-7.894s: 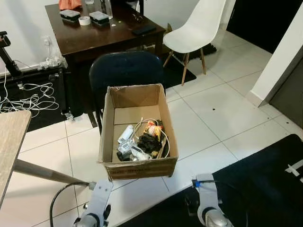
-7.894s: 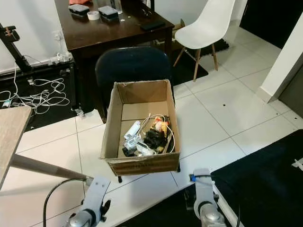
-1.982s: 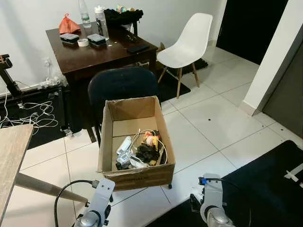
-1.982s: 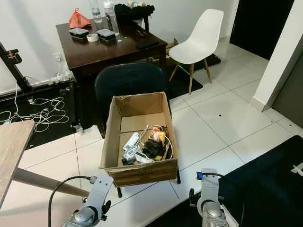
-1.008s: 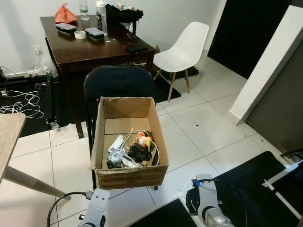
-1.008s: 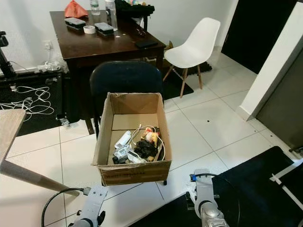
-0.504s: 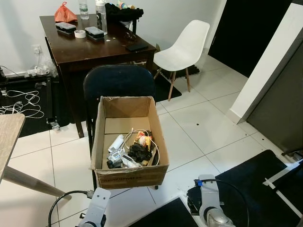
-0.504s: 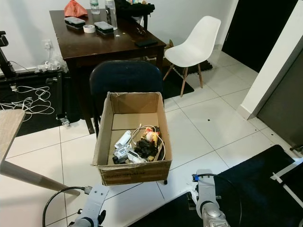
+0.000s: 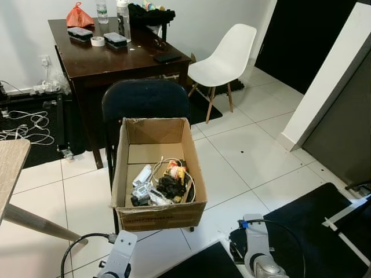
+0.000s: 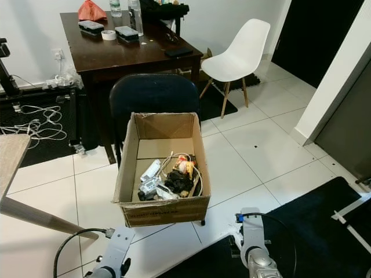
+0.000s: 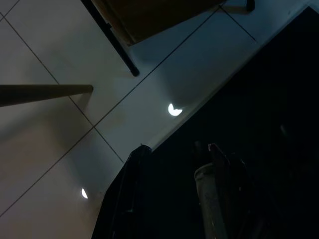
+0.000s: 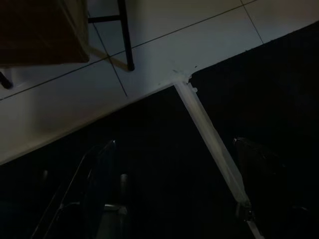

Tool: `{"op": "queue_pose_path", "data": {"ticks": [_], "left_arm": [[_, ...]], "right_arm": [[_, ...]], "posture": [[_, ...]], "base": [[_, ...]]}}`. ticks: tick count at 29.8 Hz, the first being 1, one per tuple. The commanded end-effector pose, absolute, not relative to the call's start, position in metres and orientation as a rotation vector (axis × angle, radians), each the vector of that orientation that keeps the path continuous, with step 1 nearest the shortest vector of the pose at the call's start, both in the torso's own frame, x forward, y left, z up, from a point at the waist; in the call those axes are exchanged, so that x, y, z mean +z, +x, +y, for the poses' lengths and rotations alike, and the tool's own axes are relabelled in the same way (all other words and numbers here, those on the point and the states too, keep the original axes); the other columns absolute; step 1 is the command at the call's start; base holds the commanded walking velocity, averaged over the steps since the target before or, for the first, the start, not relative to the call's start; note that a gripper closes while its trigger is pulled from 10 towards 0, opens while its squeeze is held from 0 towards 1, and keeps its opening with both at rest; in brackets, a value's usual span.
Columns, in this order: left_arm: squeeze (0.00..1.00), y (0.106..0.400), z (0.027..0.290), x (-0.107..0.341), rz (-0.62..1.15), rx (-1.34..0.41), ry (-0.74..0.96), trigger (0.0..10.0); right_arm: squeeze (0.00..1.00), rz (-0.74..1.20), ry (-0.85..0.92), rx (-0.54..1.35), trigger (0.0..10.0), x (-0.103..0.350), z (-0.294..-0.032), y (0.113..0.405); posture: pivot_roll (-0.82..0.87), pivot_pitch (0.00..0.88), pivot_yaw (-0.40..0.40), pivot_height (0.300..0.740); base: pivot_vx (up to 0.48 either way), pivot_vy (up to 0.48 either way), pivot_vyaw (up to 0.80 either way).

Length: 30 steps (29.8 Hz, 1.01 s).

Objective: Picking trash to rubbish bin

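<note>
An open cardboard box point(image 9: 157, 174) sits just left of the frame's centre in the head views, resting on the seat of a dark blue chair point(image 9: 145, 99) whose backrest rises behind it. In the box's nearer half lies the trash point(image 9: 160, 184): a jumble of white, black and orange-yellow bits with a pale cable looped over them. The farther half of the box floor is bare cardboard.

Behind the chair, at the upper left, stands a dark wooden surface point(image 9: 110, 55) carrying bottles, a roll of tape point(image 9: 98, 41), small flat cases and an orange bag point(image 9: 79, 15). A white chair point(image 9: 225, 55) stands at upper centre-right on the pale tiled floor point(image 9: 255, 153). A black mat point(image 10: 313, 226) covers the lower right corner, and the corner of a light wooden table point(image 9: 10, 174) enters at the left edge.

Both arms hang low at the bottom edge. The left pincer point(image 11: 174, 164) points down at the mat's edge, its fingers apart and empty. The right pincer point(image 12: 174, 164) hangs over the mat beside a white strip point(image 12: 209, 134), likewise spread and holding nothing.
</note>
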<state>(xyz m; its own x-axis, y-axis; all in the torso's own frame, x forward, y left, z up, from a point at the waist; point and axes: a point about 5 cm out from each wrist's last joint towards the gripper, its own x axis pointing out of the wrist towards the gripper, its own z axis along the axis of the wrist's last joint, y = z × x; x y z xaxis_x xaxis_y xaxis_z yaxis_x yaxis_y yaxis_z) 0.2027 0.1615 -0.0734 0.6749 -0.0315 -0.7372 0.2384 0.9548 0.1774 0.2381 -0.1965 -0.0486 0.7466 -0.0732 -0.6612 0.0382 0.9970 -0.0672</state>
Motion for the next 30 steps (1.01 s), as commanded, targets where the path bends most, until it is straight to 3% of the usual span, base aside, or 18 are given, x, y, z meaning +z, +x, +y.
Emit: {"op": "queue_pose_path", "data": {"ticks": [1,30], "left_arm": [[0.0,0.1975,0.1565,-0.0765,0.83,-0.173,0.269,10.0],[0.0,0.191,0.1545,-0.08,0.849,-0.182,0.263,10.0]], "right_arm": [[0.0,0.758,-0.044,-0.072,10.0,-0.0529,-0.2004,0.2316],[0.0,0.772,-0.036,-0.061,10.0,-0.0553,-0.1986,0.2286]], "posture": [[0.05,0.05,-0.053,0.74],[0.06,0.012,-0.04,0.74]], "base": [[0.0,0.0,0.0],[0.0,0.0,0.0]]}}
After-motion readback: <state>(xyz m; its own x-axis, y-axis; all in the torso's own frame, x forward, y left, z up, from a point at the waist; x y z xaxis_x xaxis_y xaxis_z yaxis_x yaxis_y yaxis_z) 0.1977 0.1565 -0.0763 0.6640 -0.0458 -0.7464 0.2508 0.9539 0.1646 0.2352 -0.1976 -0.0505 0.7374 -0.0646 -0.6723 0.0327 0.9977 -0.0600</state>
